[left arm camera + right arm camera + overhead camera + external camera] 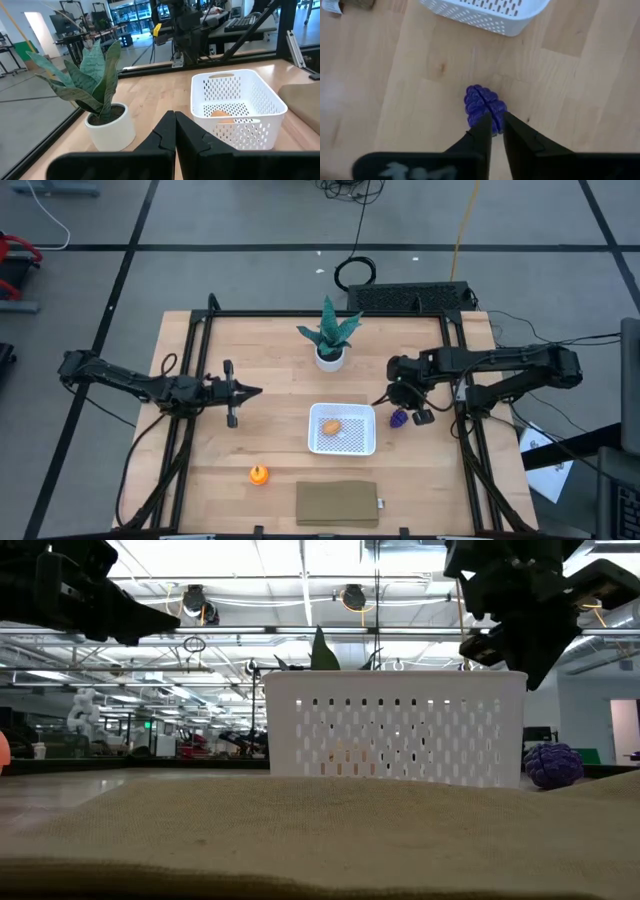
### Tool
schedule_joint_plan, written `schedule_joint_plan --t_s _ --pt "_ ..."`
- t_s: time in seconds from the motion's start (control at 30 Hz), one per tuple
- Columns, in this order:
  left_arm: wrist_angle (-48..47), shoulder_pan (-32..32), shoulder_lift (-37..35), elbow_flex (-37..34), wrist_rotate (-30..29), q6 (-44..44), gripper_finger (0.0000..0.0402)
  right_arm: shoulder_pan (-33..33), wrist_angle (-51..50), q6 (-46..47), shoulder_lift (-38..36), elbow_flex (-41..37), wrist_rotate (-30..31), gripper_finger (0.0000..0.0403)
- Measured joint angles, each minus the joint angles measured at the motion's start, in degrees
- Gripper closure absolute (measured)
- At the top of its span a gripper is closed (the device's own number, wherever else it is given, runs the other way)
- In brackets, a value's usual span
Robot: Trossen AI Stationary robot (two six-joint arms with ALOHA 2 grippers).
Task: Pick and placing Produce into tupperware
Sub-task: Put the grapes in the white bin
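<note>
The white tupperware [342, 429] stands mid-table with the tan oval fruit [331, 425] lying in it; the fruit also shows in the left wrist view [221, 114]. The dark purple fruit [399, 418] lies on the table just right of the container. My right gripper [497, 120] hangs above it, clear of it, fingers all but together and empty. In the low view the gripper [520, 615] is well above the fruit [553, 765]. The orange round fruit [259, 474] lies on the table near the front left. My left gripper [248, 391] is shut and empty, left of the container.
A green potted plant [330, 338] stands behind the container. A flat olive-brown pad [337, 503] lies at the front edge. Black frame rails [190, 430] run along the table's left and right sides.
</note>
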Motion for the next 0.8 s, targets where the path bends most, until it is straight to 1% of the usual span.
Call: schedule_joint_plan --t_s 0.13,0.3,0.47,0.57,0.7,0.8 --pt "-0.27 0.00 0.00 0.00 0.00 -0.13 0.0401 0.00 0.59 -1.99 0.02 0.00 0.02 0.0316" --pt "-0.40 0.00 0.00 0.00 0.02 -1.14 0.0401 0.00 0.58 -2.74 0.02 0.00 0.02 0.0246" --pt "-1.17 0.00 0.00 0.00 0.02 -1.58 0.0401 0.03 0.83 -2.57 0.02 -0.02 0.04 0.0175" --pt "-1.19 0.00 0.00 0.00 0.02 -1.82 0.0401 0.34 3.56 -0.33 0.00 -1.26 0.04 0.0138" --pt "-1.46 0.00 0.00 0.00 0.02 -2.21 0.0401 1.31 7.19 0.46 0.02 -4.17 0.38 0.0102" --pt "-1.77 0.00 0.00 0.00 0.04 -2.81 0.0401 1.81 8.67 1.40 0.02 -5.63 1.96 0.0088"
